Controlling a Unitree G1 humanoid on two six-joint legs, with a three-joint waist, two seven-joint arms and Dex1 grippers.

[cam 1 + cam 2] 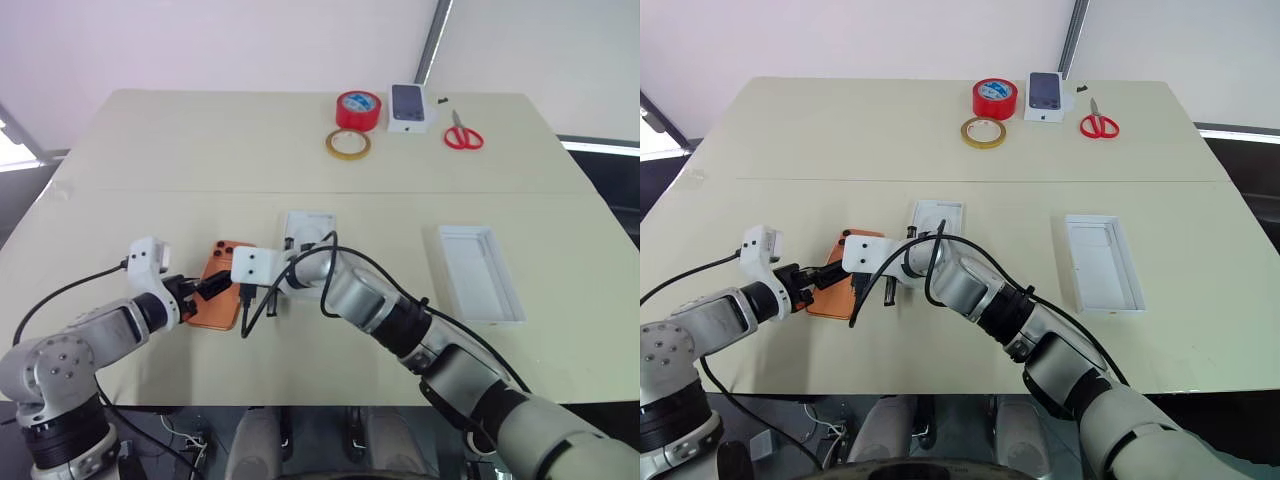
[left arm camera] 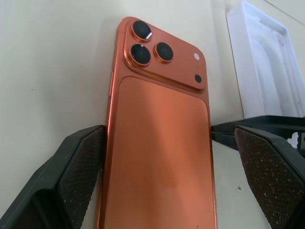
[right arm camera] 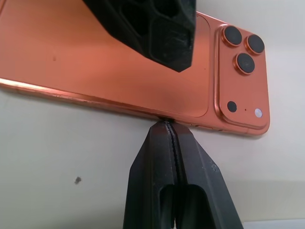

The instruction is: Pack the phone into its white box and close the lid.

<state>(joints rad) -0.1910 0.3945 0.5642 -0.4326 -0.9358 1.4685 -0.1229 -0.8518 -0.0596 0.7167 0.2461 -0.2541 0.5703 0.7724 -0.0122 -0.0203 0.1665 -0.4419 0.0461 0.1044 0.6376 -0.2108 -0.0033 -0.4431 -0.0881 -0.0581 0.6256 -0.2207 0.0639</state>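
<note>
Straddling the phone (image 2: 159, 143), left tool (image 2: 171, 176) spread; right tool (image 3: 170, 125) closed at its edge.

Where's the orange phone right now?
The flat orange smartphone lies back-up on the cream table, near its front edge on the robot's left, between the left tool and the right tool, beside a white box tray.

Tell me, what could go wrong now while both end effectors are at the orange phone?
1. The shut right end effector presses at the phone edge, so the phone may slide on the table.
2. The open left end effector has one finger at the phone's side and the other apart, so closing may tilt it.
</note>
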